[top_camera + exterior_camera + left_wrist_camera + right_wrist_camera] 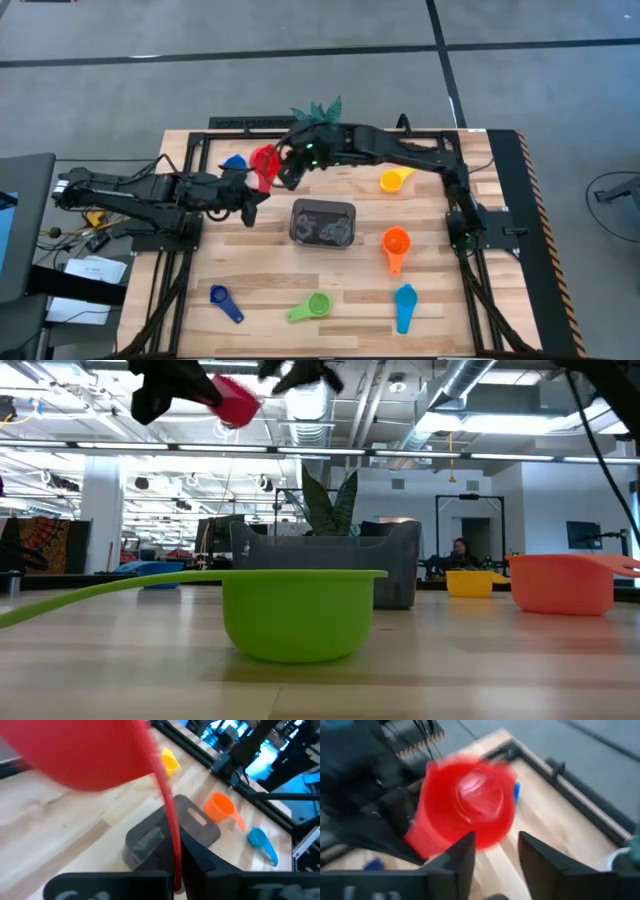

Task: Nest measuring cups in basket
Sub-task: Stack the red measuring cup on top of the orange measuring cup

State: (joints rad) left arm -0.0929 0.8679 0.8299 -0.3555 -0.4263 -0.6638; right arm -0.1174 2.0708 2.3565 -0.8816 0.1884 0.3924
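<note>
A red measuring cup (265, 165) hangs in the air over the far-left part of the table, held by my left gripper (252, 192), which is shut on its handle. In the low view the red cup (236, 400) is high above the table. My right gripper (290, 172) is open just right of the cup; in its wrist view the fingers (462, 857) point at the cup's open mouth (470, 800), and I cannot tell whether they touch it. The grey plastic basket (322, 222) sits at mid-table. My left gripper (175, 860) pinches the red cup's flat handle (171, 832) between its two fingers, seen edge-on in the left wrist view. It reaches in from the table's left. The cup is lifted clear of the table, with its bowl (85, 755) beyond the fingertips.
Other cups lie on the table: blue (235, 162) far left, yellow (395, 180) far right, orange (396, 245) right of the basket, light blue (405, 305), green (310, 308) and dark blue (225, 302) along the near edge. A potted plant (318, 110) stands at the far edge.
</note>
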